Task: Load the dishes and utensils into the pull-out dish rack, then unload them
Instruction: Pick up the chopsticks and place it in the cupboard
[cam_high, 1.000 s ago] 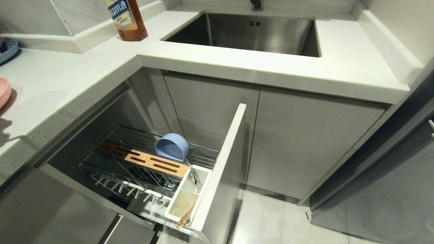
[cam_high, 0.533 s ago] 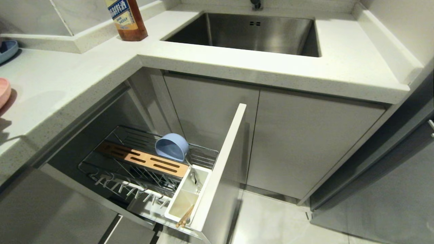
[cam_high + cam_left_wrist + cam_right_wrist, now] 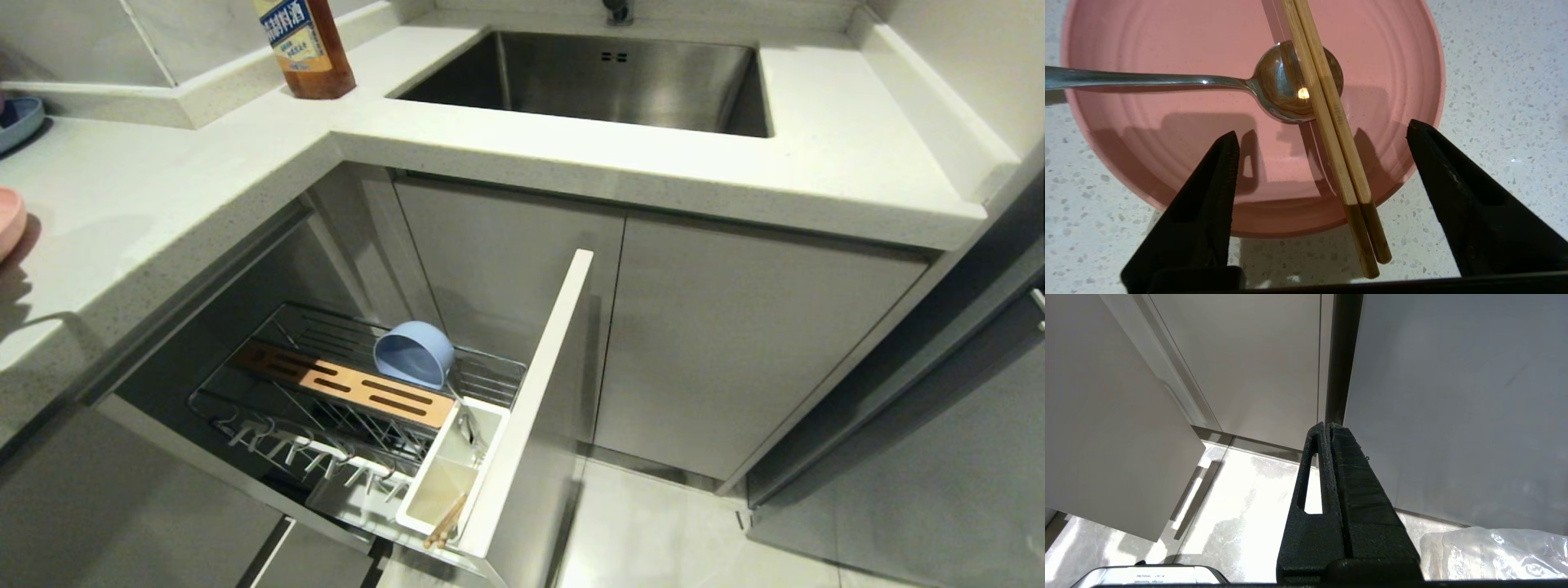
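The left gripper point(image 3: 1323, 163) hung open, holding nothing, over chopsticks point(image 3: 1327, 122) lying across a spoon point(image 3: 1290, 83) on the plate point(image 3: 1147, 134). Loading seemed underway; the chopsticks on the plate likely come next. The right gripper point(image 3: 1327, 433) sat shut.

You have one pale-pink round plastic plate point(image 3: 1167, 134) on the speckled white bench point(image 3: 571, 155), carrying one silver metal spoon point(image 3: 1286, 81) and one pair of light wooden chopsticks point(image 3: 1331, 134). A second chopstick pair point(image 3: 445, 523) sticks out of the one white rectangular utensil cup point(image 3: 445, 482). You have one light-blue round plastic bowl point(image 3: 412, 353) in the one chrome wire pull-out rack point(image 3: 310, 392), one brown bottle point(image 3: 306, 49), one steel sink point(image 3: 604, 77), and one darker blue dish point(image 3: 18, 122).
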{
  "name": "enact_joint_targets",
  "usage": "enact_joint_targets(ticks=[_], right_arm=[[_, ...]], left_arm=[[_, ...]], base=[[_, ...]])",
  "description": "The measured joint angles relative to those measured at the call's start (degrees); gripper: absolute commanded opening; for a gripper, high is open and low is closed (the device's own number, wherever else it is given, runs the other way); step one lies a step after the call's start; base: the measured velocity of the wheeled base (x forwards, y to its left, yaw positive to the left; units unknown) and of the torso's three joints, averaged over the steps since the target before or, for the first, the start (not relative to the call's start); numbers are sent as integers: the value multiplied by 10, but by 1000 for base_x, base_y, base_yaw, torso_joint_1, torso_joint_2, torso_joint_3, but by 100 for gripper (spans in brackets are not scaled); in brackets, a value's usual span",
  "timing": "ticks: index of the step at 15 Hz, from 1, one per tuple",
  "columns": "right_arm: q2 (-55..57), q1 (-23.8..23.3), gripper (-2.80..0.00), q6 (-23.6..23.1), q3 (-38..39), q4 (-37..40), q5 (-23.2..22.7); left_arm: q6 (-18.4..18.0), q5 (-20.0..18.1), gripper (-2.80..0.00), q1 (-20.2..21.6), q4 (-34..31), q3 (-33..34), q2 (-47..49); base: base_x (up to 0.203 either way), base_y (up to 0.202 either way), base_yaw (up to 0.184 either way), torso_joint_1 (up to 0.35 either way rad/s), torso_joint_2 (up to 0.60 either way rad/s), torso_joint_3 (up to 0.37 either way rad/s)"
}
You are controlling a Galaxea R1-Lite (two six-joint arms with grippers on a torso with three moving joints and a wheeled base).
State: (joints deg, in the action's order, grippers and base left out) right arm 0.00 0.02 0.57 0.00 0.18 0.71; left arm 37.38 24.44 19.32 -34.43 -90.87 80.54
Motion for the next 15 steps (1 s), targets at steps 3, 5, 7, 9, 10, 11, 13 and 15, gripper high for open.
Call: enact_joint_targets(ticks=[3,5,7,9,10,11,13,15], right_arm=[[0,0,-280,0,0,0,0],[0,0,-280,0,0,0,0],[0,0,-280,0,0,0,0],[0,0,-280,0,0,0,0],[0,0,-280,0,0,0,0],[0,0,-280,0,0,0,0],[0,0,-280,0,0,0,0],[0,0,-280,0,0,0,0]], left_arm=[[8,-1,0,0,0,4,6],[9,-4,0,1,0,5,10],[10,-5,0,2,0,5,13],[10,-5,0,4,0,5,17],[10,-5,0,5,1,4,19],[10,-5,0,5,1,4,20],[10,-5,0,5,1,4,22],[10,-5,0,5,1,5,24]], base=[[0,0,0,0,0,0],[0,0,0,0,0,0],[0,0,0,0,0,0],[0,0,0,0,0,0],[0,0,0,0,0,0],[0,0,0,0,0,0],[0,0,0,0,0,0],[0,0,0,0,0,0]])
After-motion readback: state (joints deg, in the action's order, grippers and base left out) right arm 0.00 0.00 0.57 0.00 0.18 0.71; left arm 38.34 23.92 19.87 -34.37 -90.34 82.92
